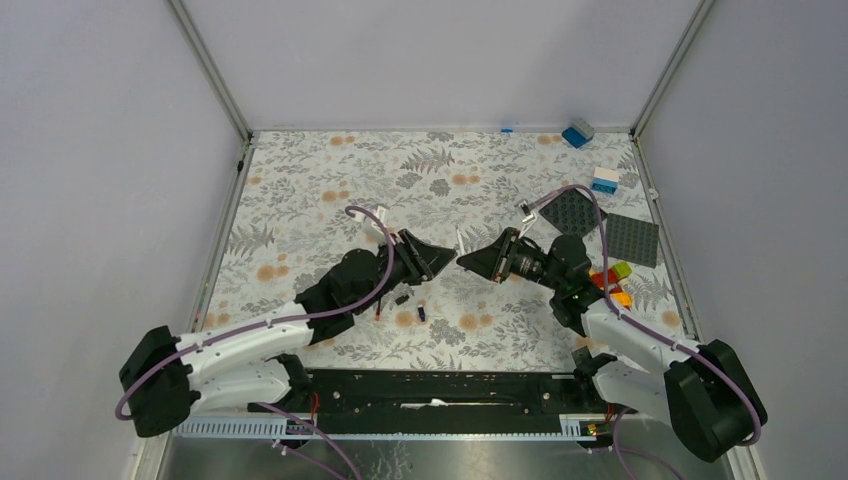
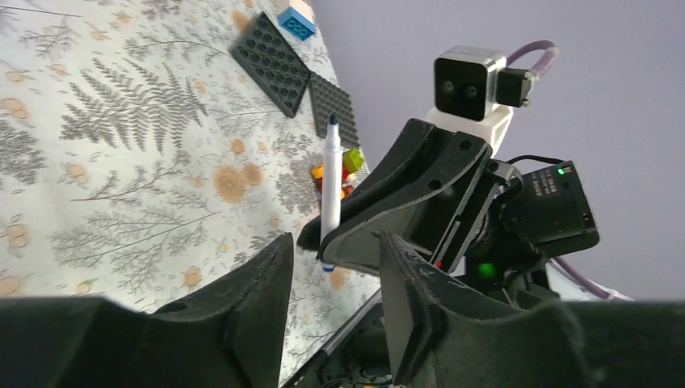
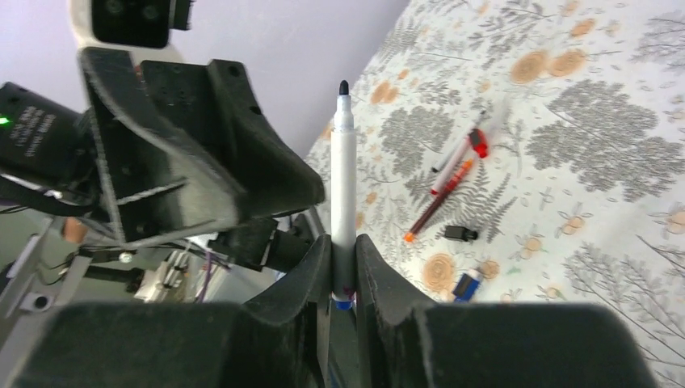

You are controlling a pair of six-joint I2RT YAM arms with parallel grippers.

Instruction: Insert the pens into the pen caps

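Clamping a white pen (image 3: 343, 178) upright at frame centre, the right gripper (image 3: 343, 246) faces the left gripper (image 2: 333, 267), whose jaws stand apart, empty.

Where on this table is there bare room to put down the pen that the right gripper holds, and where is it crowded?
Free: the far left cloth between the left wall and the left arm, and the far middle beyond the held pen. Crowded: baseplates and bricks at right; loose pens and caps beside the left gripper.

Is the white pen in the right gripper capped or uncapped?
Uncapped: the white pen in the right gripper ends in a bare dark tip.
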